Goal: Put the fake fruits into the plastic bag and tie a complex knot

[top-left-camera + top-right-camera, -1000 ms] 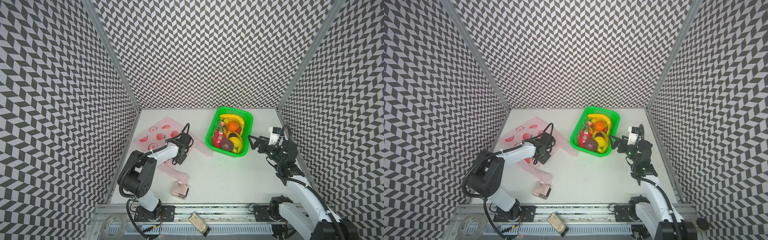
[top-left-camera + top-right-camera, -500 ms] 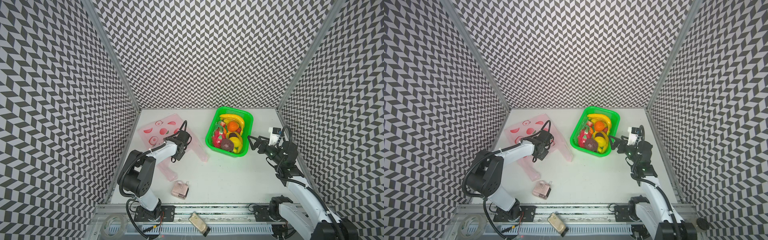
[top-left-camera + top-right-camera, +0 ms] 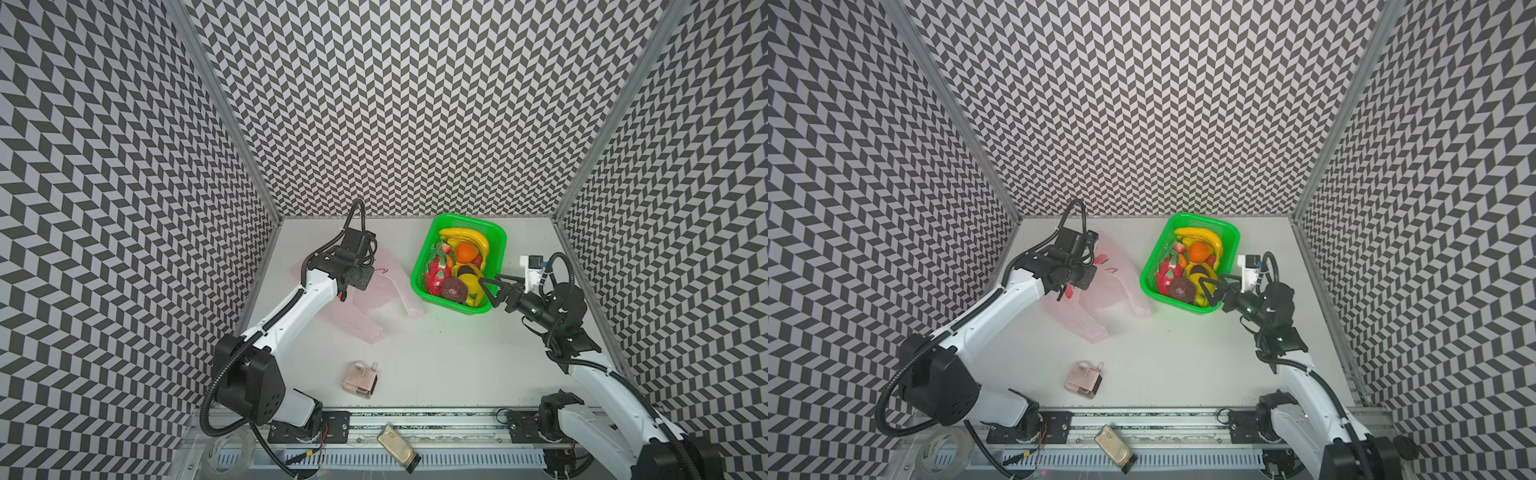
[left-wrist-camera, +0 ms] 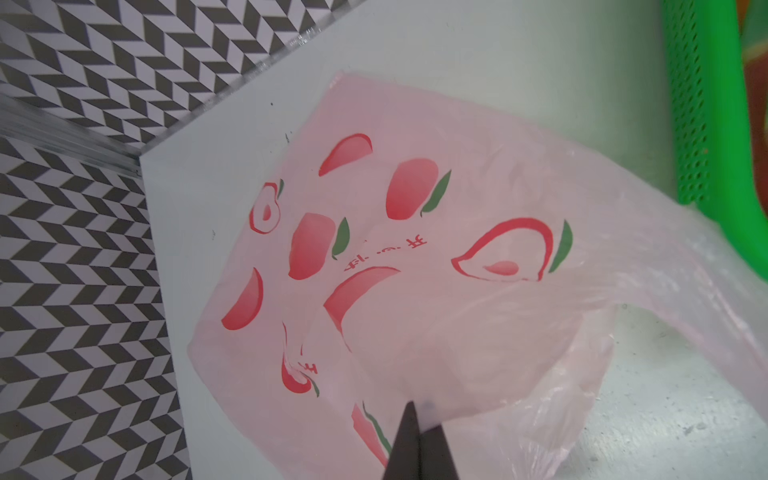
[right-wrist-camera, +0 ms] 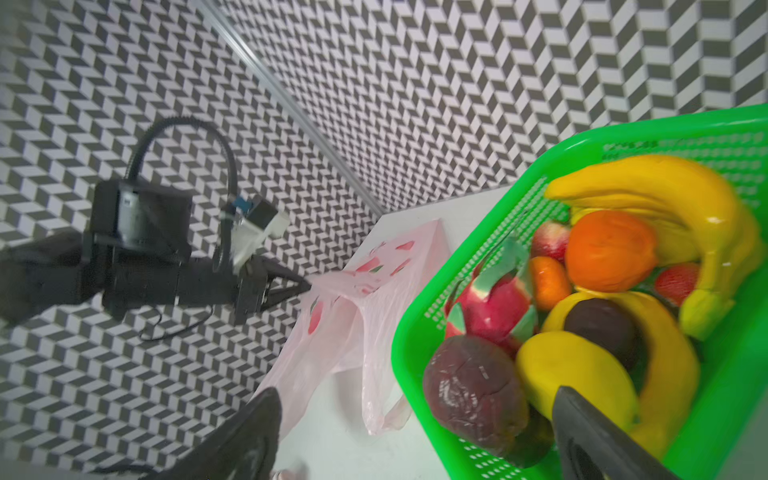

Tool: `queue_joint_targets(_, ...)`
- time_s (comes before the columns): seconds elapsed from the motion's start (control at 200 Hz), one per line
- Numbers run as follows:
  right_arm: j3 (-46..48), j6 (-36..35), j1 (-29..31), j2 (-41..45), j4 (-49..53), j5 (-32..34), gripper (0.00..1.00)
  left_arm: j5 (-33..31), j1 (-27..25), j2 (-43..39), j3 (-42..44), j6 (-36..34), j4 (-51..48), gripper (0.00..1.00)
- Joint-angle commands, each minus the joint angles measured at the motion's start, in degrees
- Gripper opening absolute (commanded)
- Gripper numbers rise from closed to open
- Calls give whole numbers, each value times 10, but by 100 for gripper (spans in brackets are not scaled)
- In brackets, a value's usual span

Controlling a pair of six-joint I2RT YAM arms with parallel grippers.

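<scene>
Close to the near edge of the desk (image 3: 436, 365) stands a small pinkish clear box (image 3: 360, 377), well apart from the rest. Farther in, toward the left edge, lies the plastic bag (image 3: 368, 305). Its handle loops point to the near edge and its closed bottom to the far left corner, so its long axis runs near to far with a lean. The left fingers (image 4: 415, 440) are pressed fully together on a pinch of the bag's film and hold that layer raised from the desk, I judge in order to open the mouth; no fruit is inside. The right fingers (image 5: 582, 432) are spread wide and hold nothing. They hang over the near right corner of the green basket (image 3: 420, 266), which stands in the far part of the desk, just beside the bag. All the fake fruits (image 3: 465, 252) are in this basket. The dark brown round fruit (image 5: 473, 386) is the nearest, straight ahead of the open tips and a little below; behind it come the dragon fruit (image 5: 490, 307), the orange (image 5: 609, 253) and, along the far wall, a long banana (image 5: 648, 183). The right arm is clearly the nearer one to the fruits, and the bag lies beyond the basket's left wall, so I expect a short reach down, then a carry to the left
</scene>
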State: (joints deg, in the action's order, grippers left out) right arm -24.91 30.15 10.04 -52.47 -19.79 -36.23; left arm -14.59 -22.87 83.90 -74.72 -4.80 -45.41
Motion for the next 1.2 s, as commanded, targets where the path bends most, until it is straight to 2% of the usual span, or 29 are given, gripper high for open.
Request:
queue_joint_targets(0.0,-14,18,51,-7,-40,17,99,11,34,-8,-47,18,-61,0)
queue_joint_targets(0.1,-3,41,93,-21,-73,32,99,36,58,-17,-81,19,-71,0)
queue_joint_targets(0.175,19,79,134,-29,-134,39,99,66,58,-21,-109,35,-86,0)
queue_joint_targets(0.365,71,149,232,-51,-242,138,99,155,58,-31,-156,60,-114,0)
queue_joint_targets(0.551,65,165,323,-113,-298,212,99,170,58,-27,-190,78,-125,0)
queue_joint_targets(0.716,76,267,364,-198,-432,254,99,213,56,-22,-207,102,-131,0)
queue_joint_targets(0.801,64,288,371,-235,-462,274,99,236,51,-23,-207,104,-129,0)
queue_joint_targets(0.916,35,303,372,-267,-434,327,99,246,45,-30,-200,108,-119,0)
queue_joint_targets(1.006,12,296,372,-289,-449,340,99,258,43,-36,-194,110,-113,0)
queue_joint_targets(1.101,-31,285,372,-307,-396,368,100,275,39,-41,-185,110,-105,0)
queue_joint_targets(1.197,-47,296,372,-333,-396,409,92,283,38,-51,-182,107,-99,0)
